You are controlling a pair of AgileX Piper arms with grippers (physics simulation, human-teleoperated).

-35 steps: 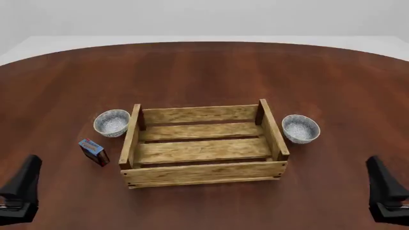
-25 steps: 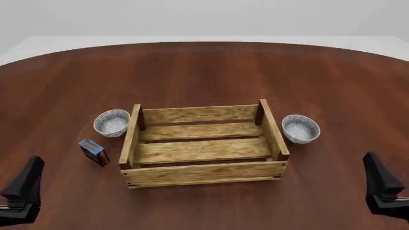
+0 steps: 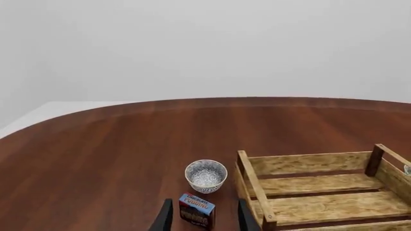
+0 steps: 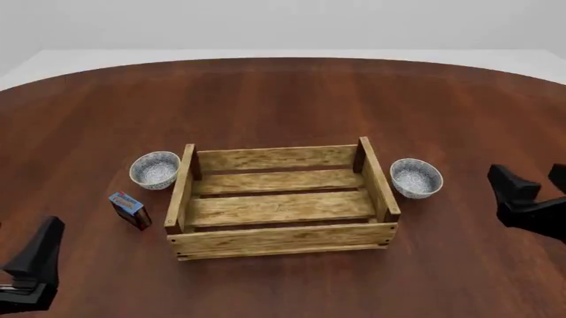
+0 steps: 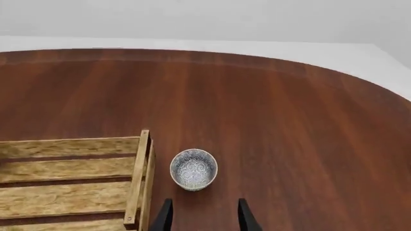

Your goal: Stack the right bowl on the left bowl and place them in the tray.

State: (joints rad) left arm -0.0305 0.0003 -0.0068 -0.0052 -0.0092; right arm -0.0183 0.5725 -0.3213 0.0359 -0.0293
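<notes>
Your right hand [image 5: 201, 214] hangs released and empty, fingers apart, near the right bowl [image 4: 415, 177], which sits on the surface [image 4: 283, 99] just beside the tray [image 4: 281, 202]. Your left hand [image 3: 201, 219] is released too, facing the small blue-and-red box [image 4: 129, 209]. The left bowl [image 4: 155, 169] sits just beside the tray's other end.

— What blocks my fingers [image 4: 531, 192] at the right bowl [image 4: 415, 177]?
— Only the tray [image 4: 281, 201] wall just left of it; bare bench [image 4: 292, 99] lies above, below and right of it.
</notes>
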